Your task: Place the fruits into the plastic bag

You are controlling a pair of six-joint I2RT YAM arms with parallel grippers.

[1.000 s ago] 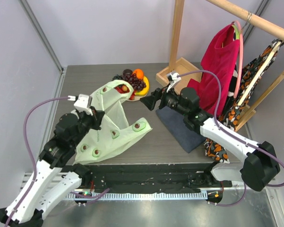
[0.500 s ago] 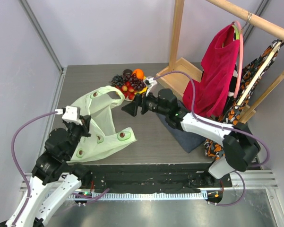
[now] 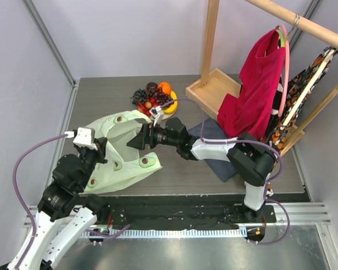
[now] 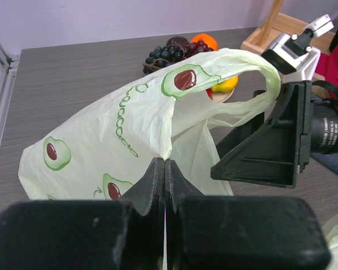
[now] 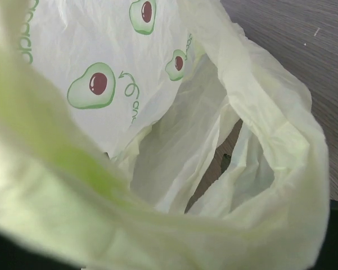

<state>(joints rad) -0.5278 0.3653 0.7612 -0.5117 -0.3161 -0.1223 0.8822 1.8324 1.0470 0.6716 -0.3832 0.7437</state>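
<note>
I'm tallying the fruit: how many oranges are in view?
1. The orange sits at the far edge of the fruit pile, beside the dark round fruit; the pile could hide others.

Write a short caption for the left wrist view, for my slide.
Left gripper pinches the plastic bag upright while the right gripper sits in its mouth; the fruits lie behind.
</note>
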